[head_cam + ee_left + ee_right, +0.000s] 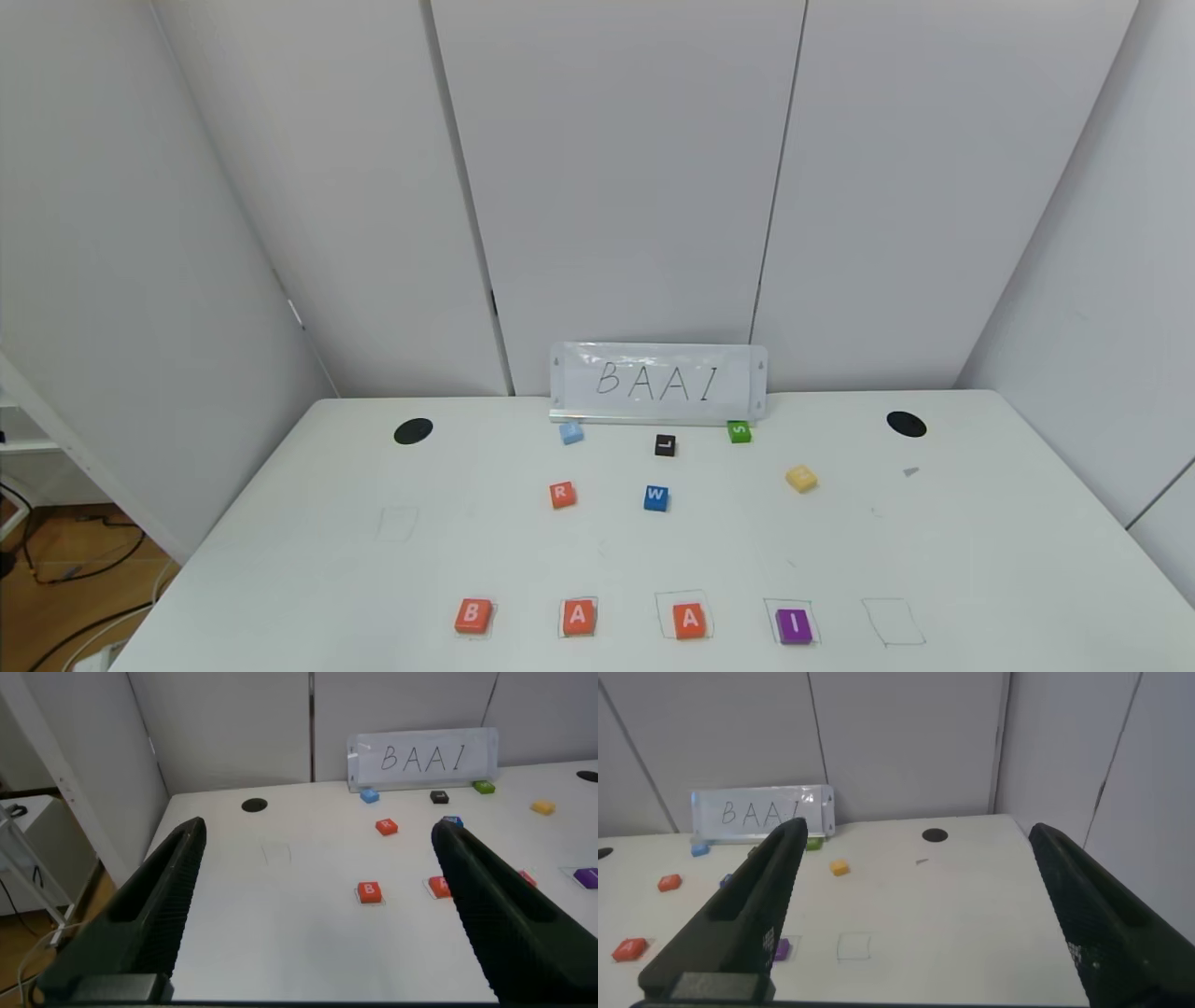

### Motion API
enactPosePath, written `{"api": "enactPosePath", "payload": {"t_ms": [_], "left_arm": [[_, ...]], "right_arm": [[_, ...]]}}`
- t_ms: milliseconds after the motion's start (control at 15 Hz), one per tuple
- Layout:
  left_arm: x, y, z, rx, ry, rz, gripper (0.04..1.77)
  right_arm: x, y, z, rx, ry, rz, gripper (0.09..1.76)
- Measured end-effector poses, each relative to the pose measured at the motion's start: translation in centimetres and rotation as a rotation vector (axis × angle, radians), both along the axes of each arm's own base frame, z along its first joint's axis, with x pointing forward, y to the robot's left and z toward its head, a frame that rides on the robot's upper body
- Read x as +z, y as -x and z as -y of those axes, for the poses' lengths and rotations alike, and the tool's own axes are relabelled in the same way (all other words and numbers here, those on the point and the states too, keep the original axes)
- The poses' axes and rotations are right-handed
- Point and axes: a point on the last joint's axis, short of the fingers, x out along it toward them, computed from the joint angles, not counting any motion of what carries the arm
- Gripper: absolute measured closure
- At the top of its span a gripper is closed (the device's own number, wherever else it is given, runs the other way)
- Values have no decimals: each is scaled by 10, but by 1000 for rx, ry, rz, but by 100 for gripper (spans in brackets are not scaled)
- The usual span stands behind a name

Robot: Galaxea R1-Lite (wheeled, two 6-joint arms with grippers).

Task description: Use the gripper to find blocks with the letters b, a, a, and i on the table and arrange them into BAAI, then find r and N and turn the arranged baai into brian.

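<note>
Left end effector (313, 905) wide open, empty, raised above table (280, 933); right end effector (915, 915) likewise.

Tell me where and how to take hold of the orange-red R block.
Grip the R block by two opposite side faces, coming straight down from above. It lies flat on the table, so only its low sides offer purchase, and its neighbours, the blue W block and the light blue block, stand well apart. The left tool, open, seems the nearer.

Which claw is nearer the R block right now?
Left. The left claw hangs open over the table's left side, the R block ahead of it. The right claw hangs open farther off, on the right.
</note>
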Motion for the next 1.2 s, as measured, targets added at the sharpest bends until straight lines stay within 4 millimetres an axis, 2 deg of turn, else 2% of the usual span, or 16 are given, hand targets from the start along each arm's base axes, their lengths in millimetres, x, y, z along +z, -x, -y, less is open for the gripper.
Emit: {"api": "enactPosePath", "payload": {"t_ms": [200,533,867,1200], "left_arm": [[-18,-10,0,-5,-4,-6,9],[-31,-15,0,11,-20,-47,9],[-42,-16,-1,46,-60,-135,9],[-42,-16,-1,46,-41,-154,9]], "right_arm": [[-24,-12,-1,28,35,-42,14],[-42,-16,-1,55,54,-168,14],[-48,-16,-1,48,99,-228,14],[-48,-16,-1,46,95,-227,14]]}}
